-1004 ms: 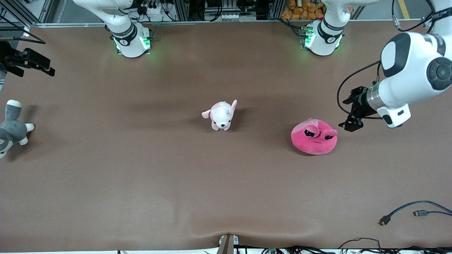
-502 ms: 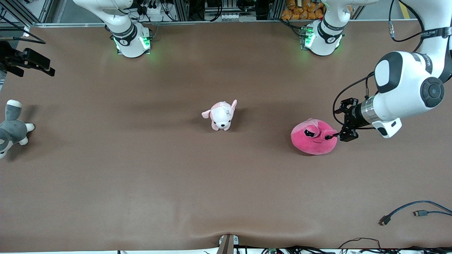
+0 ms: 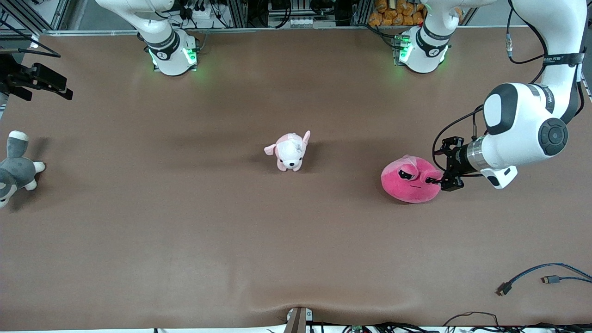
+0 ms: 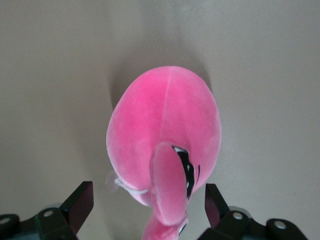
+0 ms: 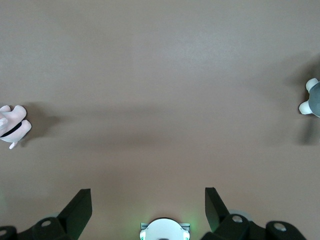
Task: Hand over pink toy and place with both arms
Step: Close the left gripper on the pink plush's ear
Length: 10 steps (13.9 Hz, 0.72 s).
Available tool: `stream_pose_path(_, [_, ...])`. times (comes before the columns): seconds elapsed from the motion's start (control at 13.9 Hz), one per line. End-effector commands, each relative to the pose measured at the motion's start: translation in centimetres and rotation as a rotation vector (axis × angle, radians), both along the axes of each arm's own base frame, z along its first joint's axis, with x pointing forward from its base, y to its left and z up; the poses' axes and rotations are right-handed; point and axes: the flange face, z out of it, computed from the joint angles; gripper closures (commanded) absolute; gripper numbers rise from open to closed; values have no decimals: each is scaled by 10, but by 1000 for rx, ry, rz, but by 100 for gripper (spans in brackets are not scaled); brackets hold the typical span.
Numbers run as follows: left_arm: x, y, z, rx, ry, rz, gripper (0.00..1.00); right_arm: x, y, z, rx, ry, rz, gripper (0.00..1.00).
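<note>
The pink toy [image 3: 411, 179] sits on the brown table toward the left arm's end, its face turned to the front camera. My left gripper [image 3: 445, 178] is low at the toy's side and open. In the left wrist view the toy [image 4: 165, 135] fills the middle, and one bulging eye lies between the spread fingers of the left gripper [image 4: 148, 196], which do not touch it. My right gripper [image 5: 148, 200] is open and empty, high over the table above its own base [image 5: 165, 231]. It is at the left edge of the front view.
A pale pink-and-white puppy plush [image 3: 289, 151] stands mid-table and also shows in the right wrist view [image 5: 12, 126]. A grey-and-white plush [image 3: 16, 169] lies at the right arm's end. Loose cables [image 3: 541, 275] lie near the front corner at the left arm's end.
My left arm has swung down and toward the pink toy; its gripper went from beside the toy to around its eye bulge. The toys have not moved.
</note>
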Motion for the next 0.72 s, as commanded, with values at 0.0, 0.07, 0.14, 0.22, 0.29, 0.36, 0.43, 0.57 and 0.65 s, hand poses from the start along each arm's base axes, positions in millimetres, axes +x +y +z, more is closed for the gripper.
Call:
stream_pose_path(0.0, [6, 1, -5, -17, -2, 27, 22, 1, -4, 3, 6, 2, -8, 0])
stream_pose_path(0.07, [7, 0, -9, -17, 2, 28, 35, 2, -4, 2, 6, 5, -8, 0])
stream_pose_path(0.14, [8, 1, -11, -16, 3, 24, 56, 2, -4, 1, 6, 7, -7, 0])
stream_pose_path(0.22, [10, -2, -12, -17, 3, 18, 79, 2, -3, 1, 6, 7, -7, 0])
stream_pose_path(0.29, [11, -5, -12, -18, 1, 14, 100, 3, -2, 1, 6, 7, -5, 0])
stream_pose_path(0.36, [11, -6, -12, -18, -1, 2, 100, 3, -1, 1, 6, 7, -4, 0])
stream_pose_path(0.43, [12, -4, -8, -19, -8, 1, 100, 3, -1, 1, 6, 7, -4, 0])
stream_pose_path(0.57, [17, -5, 6, -23, -19, -5, 100, 3, 0, 2, 5, 4, -2, 0])
stream_pose_path(0.65, [19, -8, 17, -26, -24, -11, 100, 3, 0, 2, 5, 4, -1, 0])
